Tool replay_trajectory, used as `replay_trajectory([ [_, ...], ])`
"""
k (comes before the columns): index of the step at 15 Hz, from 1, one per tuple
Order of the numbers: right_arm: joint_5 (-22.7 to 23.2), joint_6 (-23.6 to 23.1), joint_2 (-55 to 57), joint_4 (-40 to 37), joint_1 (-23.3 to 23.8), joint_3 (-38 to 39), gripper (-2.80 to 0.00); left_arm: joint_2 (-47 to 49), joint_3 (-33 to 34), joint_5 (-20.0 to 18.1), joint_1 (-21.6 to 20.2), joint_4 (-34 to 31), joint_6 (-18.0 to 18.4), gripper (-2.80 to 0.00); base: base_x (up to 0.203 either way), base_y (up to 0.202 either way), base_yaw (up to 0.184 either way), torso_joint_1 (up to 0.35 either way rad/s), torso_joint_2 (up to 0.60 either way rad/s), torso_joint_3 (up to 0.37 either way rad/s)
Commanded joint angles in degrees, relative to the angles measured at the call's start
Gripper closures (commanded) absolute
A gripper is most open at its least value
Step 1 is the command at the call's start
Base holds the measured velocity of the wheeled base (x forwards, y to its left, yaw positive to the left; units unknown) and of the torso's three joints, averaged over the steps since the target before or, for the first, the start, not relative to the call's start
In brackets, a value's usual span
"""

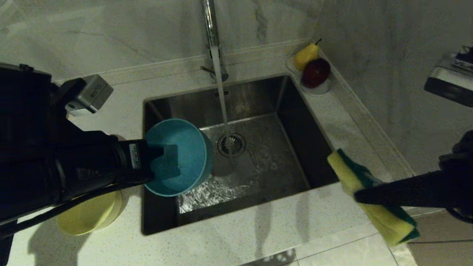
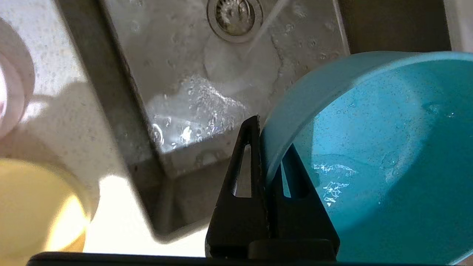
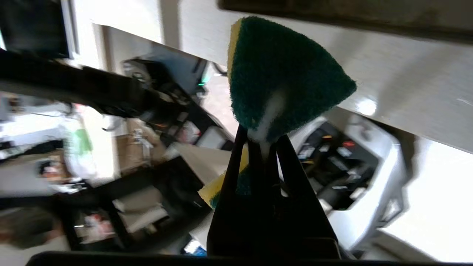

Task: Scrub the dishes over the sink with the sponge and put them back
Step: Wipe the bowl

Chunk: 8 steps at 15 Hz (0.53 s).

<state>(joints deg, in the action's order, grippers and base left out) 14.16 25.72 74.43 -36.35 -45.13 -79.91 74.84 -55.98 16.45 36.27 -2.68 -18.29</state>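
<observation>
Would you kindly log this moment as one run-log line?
left gripper: shut on blue bowl rim, tilted over sink | right gripper: shut on sponge, above counter right of sink | tap running

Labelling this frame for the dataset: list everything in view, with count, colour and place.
blue bowl: 1, light blue, tilted over the sink's left side, rim pinched by the left gripper
yellow bowl: 1, yellow, on the counter left of the sink
pink bowl: 1, pale pink, on the counter by the yellow bowl, edge only
sponge: 1, green on yellow, held right of the sink
sink: 1, steel, set in the counter, wet floor
tap: 1, chrome, behind the sink, water running
pear: 1, yellow, on the white dish
red fruit: 1, dark red, same dish
white dish: 1, far right corner
left gripper: shut on bowl rim
right gripper: shut on sponge
</observation>
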Motion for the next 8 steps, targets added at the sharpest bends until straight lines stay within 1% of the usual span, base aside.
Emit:
replay_trajectory([
  [1, 0.62, 1.63, 6.80, -1.58, -1.30, -6.18, 0.00, 4.47, -0.57, 2.93, 0.59, 4.62, -0.08, 0.00, 0.000, 0.000, 0.000, 0.000, 0.00, 0.000],
  [3, 1.78, 2.38, 11.60, -4.12, -2.23, -12.20, 0.00, 7.98, -0.67, 9.72, 2.69, 11.83, 0.31, 0.00, 0.000, 0.000, 0.000, 0.000, 0.00, 0.000],
  [5, 2.43, 4.57, 16.00, -5.69, -3.59, -18.18, 0.00, 8.85, -0.60, 11.46, 5.51, 13.25, 0.77, 0.00, 0.000, 0.000, 0.000, 0.000, 0.00, 0.000],
  [8, 2.72, 7.20, 23.02, -8.18, -4.60, -27.05, 0.00, 10.53, -0.35, 12.68, 6.30, 14.39, 3.27, 0.00, 0.000, 0.000, 0.000, 0.000, 0.00, 0.000],
])
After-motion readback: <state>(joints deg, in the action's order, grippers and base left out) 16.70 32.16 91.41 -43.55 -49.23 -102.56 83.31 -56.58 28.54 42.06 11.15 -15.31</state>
